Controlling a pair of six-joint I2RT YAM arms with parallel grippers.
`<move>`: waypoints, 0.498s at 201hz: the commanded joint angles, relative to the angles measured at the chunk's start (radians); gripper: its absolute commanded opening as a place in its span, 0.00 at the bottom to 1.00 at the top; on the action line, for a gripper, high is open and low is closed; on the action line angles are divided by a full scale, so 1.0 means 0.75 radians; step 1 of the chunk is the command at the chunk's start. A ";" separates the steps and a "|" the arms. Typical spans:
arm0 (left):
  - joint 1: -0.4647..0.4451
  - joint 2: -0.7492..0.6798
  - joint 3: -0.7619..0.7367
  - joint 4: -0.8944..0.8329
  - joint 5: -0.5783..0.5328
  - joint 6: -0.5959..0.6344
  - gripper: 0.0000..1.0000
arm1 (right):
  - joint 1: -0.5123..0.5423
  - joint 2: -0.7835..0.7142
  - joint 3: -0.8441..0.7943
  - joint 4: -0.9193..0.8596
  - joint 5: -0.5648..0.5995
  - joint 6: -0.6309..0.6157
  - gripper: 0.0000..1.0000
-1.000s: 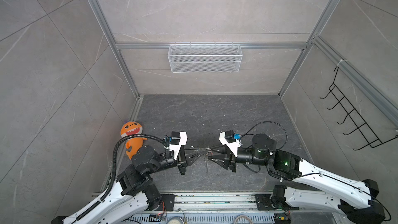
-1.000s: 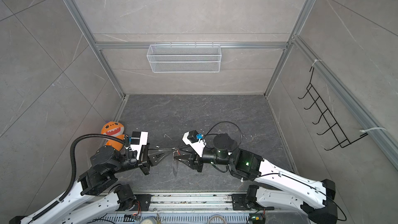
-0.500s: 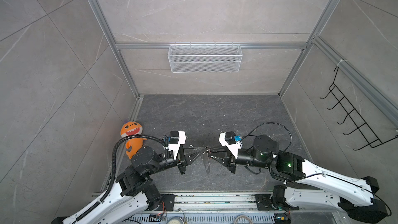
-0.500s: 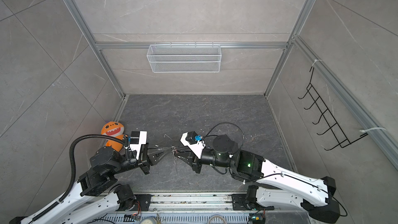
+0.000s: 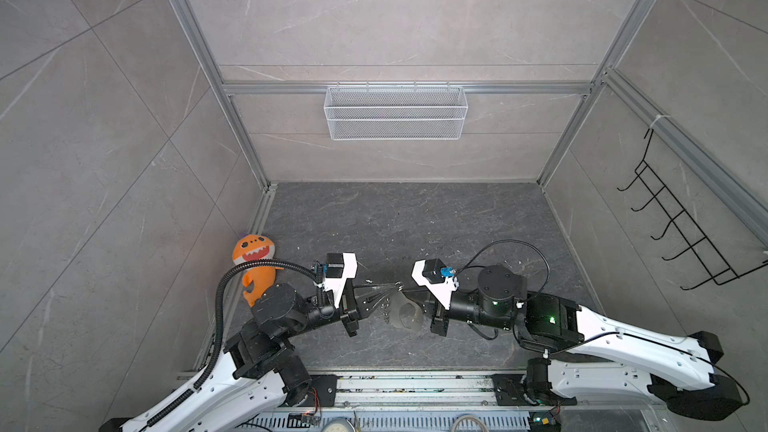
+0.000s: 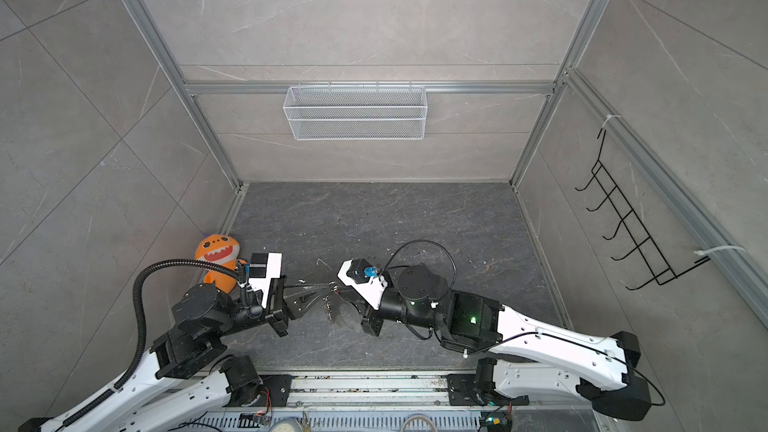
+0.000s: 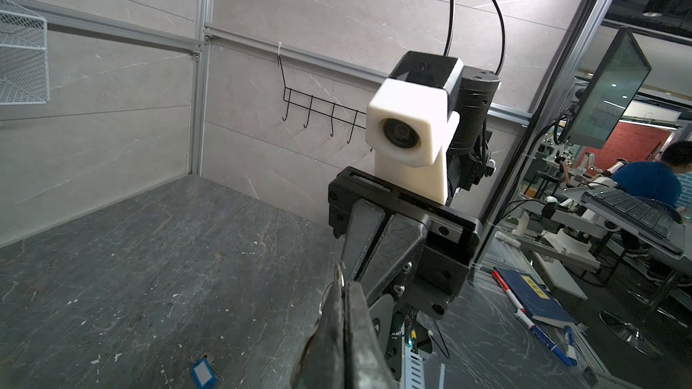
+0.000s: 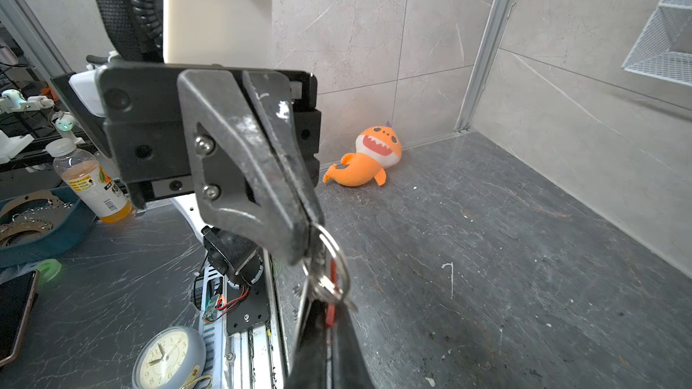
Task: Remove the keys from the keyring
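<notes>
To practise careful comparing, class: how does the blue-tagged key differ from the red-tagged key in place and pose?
The blue-tagged key lies loose on the table; the red-tagged key hangs on the keyring, off the table. No gripper touches the blue-tagged key; the right gripper seems shut on the red-tagged key, the left gripper on the keyring. The blue tag shows whole, the red only as a sliver. Both are small keys with plastic tags.

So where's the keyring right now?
In both top views the keyring hangs above the table's front centre, clamped in the left gripper, grey fob dangling; the right gripper, opposite, grips its red-tagged key.
</notes>
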 commanded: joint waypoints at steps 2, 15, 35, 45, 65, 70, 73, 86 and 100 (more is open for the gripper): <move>-0.002 -0.013 0.000 0.137 -0.005 -0.021 0.00 | 0.016 0.031 0.036 -0.067 -0.075 -0.032 0.00; -0.002 -0.017 -0.003 0.136 0.001 -0.017 0.00 | 0.016 0.043 0.035 -0.082 -0.127 -0.028 0.00; -0.002 -0.021 -0.001 0.121 0.010 -0.006 0.00 | 0.016 0.049 0.025 -0.097 -0.176 -0.020 0.00; -0.002 -0.022 0.002 0.107 0.021 0.001 0.00 | 0.017 0.051 0.027 -0.112 -0.178 -0.015 0.00; -0.002 -0.023 0.019 0.064 0.039 0.015 0.00 | 0.018 0.033 0.035 -0.139 -0.166 -0.014 0.00; -0.002 -0.024 0.023 0.054 0.047 0.019 0.00 | 0.016 0.023 0.037 -0.145 -0.155 -0.013 0.00; -0.002 -0.025 0.025 0.047 0.050 0.022 0.00 | 0.017 0.018 0.038 -0.150 -0.147 -0.012 0.02; -0.002 -0.025 0.037 0.019 0.078 0.035 0.00 | 0.017 -0.013 0.043 -0.167 -0.120 -0.019 0.14; -0.002 -0.023 0.054 -0.024 0.103 0.048 0.00 | 0.016 -0.054 0.041 -0.184 -0.105 -0.021 0.30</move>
